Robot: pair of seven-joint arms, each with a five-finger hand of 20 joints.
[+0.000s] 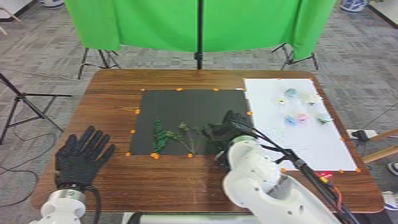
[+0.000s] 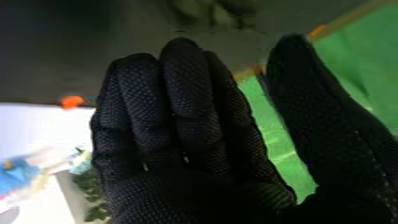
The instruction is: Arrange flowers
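In the head view, my right hand point(image 1: 229, 131) is over the right edge of the black sheet point(image 1: 191, 107), just right of the green stems. A leafy green stem point(image 1: 160, 136) lies on the sheet's lower left part, with a thin branching stem point(image 1: 186, 136) beside it. Several small pale, blue and pink flowers point(image 1: 302, 118) lie on the white sheet point(image 1: 266, 90). In the right wrist view, my right hand point(image 2: 178, 145) has straight fingers and its thumb apart, holding nothing. My left hand point(image 1: 82, 157) is held open above the table's left side.
Orange tape pieces point(image 1: 155, 156) mark the sheets' edges on the brown table point(image 1: 115, 100). A green cloth point(image 1: 151, 30) hangs behind the table, with stands around it.
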